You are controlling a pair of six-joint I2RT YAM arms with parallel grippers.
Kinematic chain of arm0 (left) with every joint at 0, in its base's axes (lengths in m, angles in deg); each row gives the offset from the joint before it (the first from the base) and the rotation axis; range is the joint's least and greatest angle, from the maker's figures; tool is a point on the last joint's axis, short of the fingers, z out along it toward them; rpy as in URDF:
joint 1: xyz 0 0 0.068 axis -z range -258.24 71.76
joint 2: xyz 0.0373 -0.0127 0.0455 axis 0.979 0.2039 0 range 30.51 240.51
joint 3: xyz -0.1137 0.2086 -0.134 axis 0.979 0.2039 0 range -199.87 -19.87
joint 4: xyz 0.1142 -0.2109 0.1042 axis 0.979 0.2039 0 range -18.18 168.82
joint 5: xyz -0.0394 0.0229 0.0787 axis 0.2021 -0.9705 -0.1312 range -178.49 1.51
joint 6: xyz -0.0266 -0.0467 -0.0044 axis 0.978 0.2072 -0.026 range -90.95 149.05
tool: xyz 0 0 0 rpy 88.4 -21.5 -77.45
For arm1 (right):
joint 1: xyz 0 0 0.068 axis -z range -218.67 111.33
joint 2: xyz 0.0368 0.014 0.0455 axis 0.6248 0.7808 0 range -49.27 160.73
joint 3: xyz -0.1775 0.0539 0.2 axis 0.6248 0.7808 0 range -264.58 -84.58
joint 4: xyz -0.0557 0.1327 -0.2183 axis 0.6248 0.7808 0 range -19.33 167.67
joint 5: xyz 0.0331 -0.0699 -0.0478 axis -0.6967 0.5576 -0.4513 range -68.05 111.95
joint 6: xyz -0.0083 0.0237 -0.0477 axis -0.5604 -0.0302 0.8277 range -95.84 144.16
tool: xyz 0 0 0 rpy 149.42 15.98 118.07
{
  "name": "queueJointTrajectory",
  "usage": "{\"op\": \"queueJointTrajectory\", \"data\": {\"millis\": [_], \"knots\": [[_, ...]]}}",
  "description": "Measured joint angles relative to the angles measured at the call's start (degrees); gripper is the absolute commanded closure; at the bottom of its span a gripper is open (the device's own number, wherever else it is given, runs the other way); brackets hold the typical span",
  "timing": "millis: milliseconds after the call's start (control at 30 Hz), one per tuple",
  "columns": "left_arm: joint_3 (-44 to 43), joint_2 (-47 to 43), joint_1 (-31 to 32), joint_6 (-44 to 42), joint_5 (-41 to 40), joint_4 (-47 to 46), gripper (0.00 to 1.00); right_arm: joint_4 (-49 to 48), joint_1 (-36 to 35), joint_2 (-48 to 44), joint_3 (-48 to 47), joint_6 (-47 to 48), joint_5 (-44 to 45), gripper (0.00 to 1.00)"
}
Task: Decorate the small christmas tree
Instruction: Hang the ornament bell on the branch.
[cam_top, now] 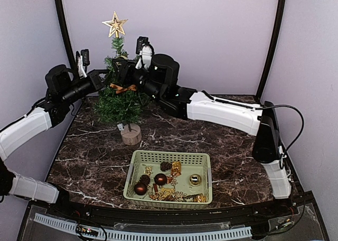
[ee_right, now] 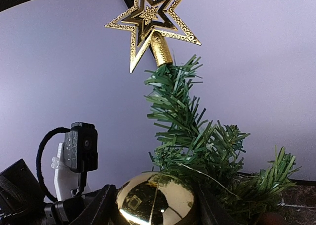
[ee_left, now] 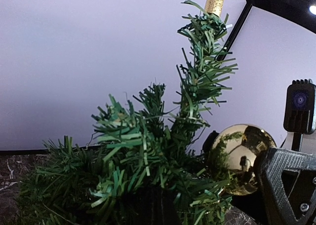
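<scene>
Right jaws hold gold bauble (ee_right: 155,200), seemingly touching tree (ee_right: 190,131).

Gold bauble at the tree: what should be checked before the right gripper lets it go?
1. Grip: gold bauble held in the right gripper, a finger on each side: ok.
2. Placement: bauble against the upper branches of the small christmas tree: ok.
3. Hanger hooked on a branch: cannot tell, hidden.
4. Tree standing on its stump base: ok.
5. Support: left gripper shut among the branches; whether it holds the tree: cannot tell.
6. Topper: star seated on top: ok.
</scene>
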Motion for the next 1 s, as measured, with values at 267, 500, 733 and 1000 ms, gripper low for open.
{"op": "queueJointTrajectory", "data": {"millis": [267, 500, 733, 1000], "knots": [[-0.76, 0.33, 0.0, 0.0, -0.07, -0.79, 1.0, -0.07, 0.0, 0.0, 0.0, 0.02, 0.44, 0.56], [-3.61, 1.53, 0.0, 0.0, -0.22, -1.27, 1.0, -0.07, 0.0, 0.0, 0.0, 0.02, 0.68, 0.56], [-3.89, 3.76, 0.0, 0.0, -0.24, -1.27, 1.0, -0.13, 0.0, 0.0, 0.09, 0.0, 1.7, 0.56], [-3.87, 3.67, 0.0, -0.09, -0.26, -1.16, 1.0, -0.68, 0.0, 0.0, 1.36, 0.0, 2.4, 0.54]]}}
